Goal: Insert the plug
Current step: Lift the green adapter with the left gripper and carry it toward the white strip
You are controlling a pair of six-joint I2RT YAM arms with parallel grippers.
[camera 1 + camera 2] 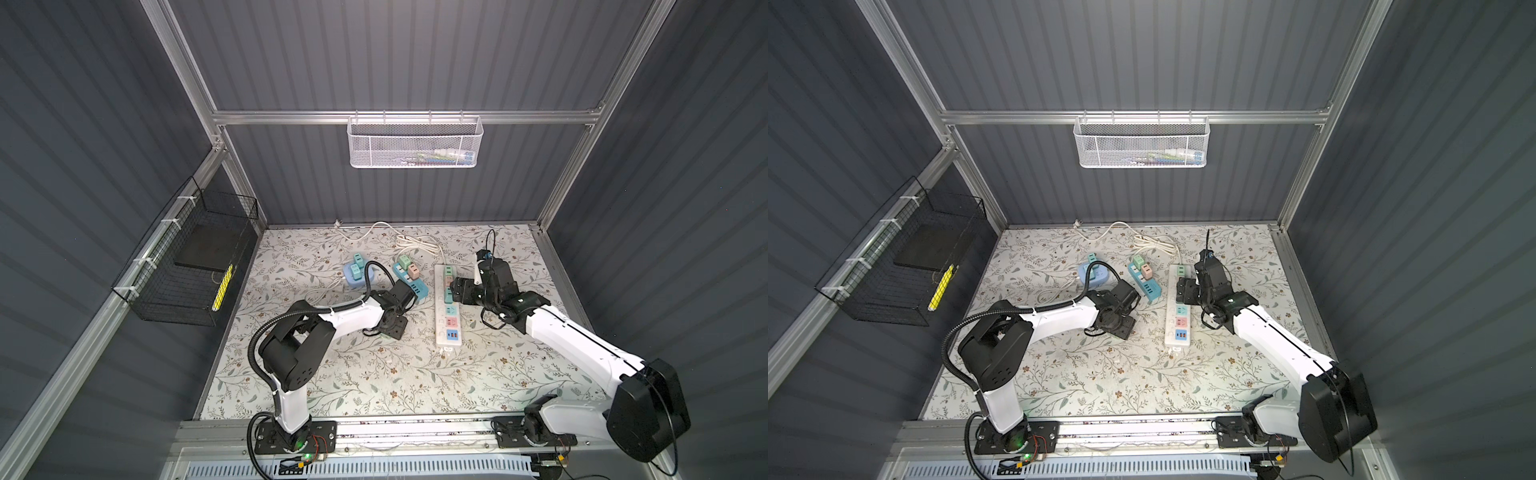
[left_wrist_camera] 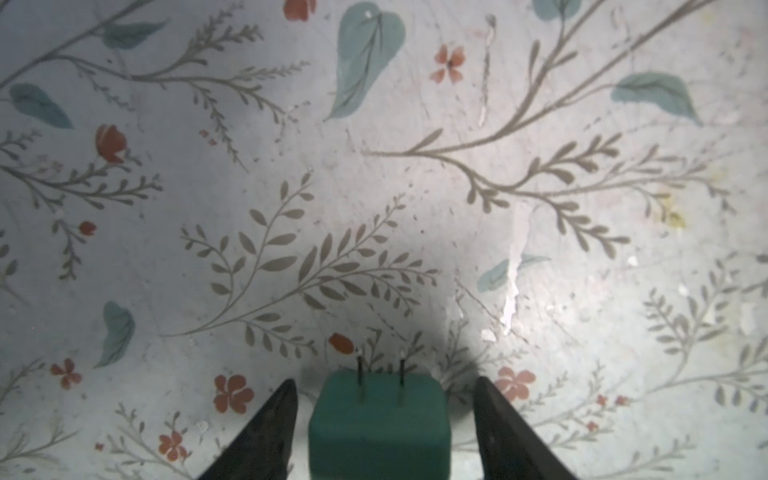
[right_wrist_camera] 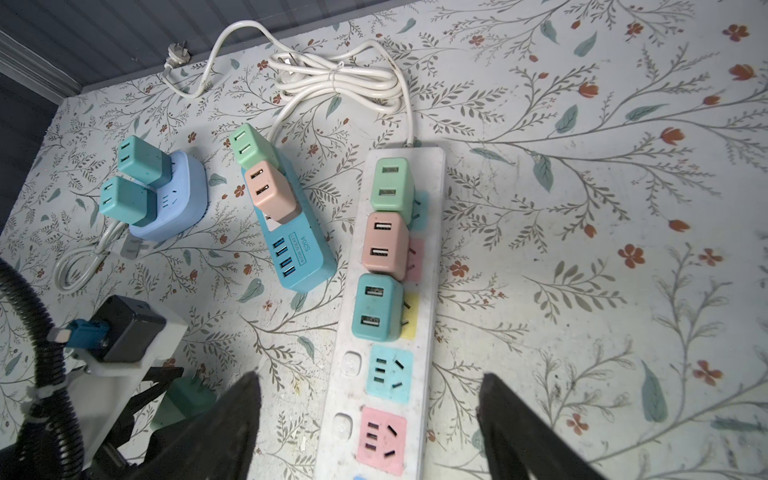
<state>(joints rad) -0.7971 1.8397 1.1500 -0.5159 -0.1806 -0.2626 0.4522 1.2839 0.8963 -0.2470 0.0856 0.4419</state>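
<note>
Big picture first: the floral table (image 1: 374, 374) carries the white power strip (image 3: 432, 174), lying loose. That's our first worry: we reckon a push into its free blue socket (image 3: 388, 374) could skid the strip unless something pins it. The right gripper (image 3: 368, 376) hangs over it, jaws wide and empty, with the strip between them. Over to the left gripper (image 2: 384, 382): jaws parted, holding nothing. The green plug (image 2: 378, 424) sits right between them with a gap on each side, apart from the strip. Close off-centre and we judge it twists or squirts out. Its two prongs (image 2: 360, 380) point ahead of the jaws; with any tilt they'd miss the slots.
</note>
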